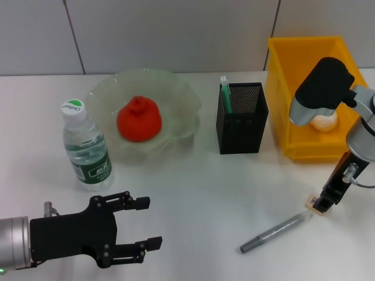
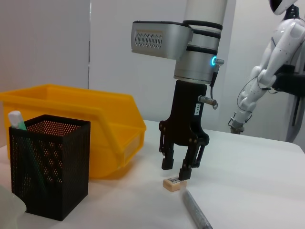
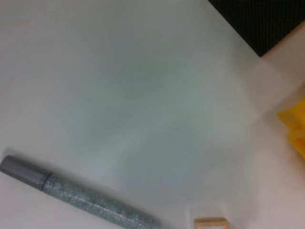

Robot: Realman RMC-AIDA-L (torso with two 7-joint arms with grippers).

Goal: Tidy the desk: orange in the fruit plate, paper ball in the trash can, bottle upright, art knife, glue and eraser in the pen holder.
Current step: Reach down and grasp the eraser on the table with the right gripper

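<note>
My right gripper point(image 1: 321, 204) hangs open just above the small tan eraser point(image 1: 310, 202) on the table; the left wrist view shows its fingertips point(image 2: 186, 174) a little over the eraser point(image 2: 172, 183). The grey, pen-shaped art knife point(image 1: 272, 233) lies beside it. A green-and-white glue stick point(image 1: 225, 93) stands in the black mesh pen holder point(image 1: 242, 117). The orange point(image 1: 139, 119) sits in the glass fruit plate point(image 1: 181, 99). The bottle point(image 1: 85, 146) stands upright at the left. A paper ball point(image 1: 324, 122) lies in the yellow trash can point(image 1: 304, 70). My left gripper point(image 1: 143, 225) rests open at the front left.
The trash can stands right behind my right arm, and the pen holder is just to its left. The right wrist view shows the art knife point(image 3: 86, 200), the eraser's edge point(image 3: 209, 223) and a corner of the pen holder point(image 3: 267, 19).
</note>
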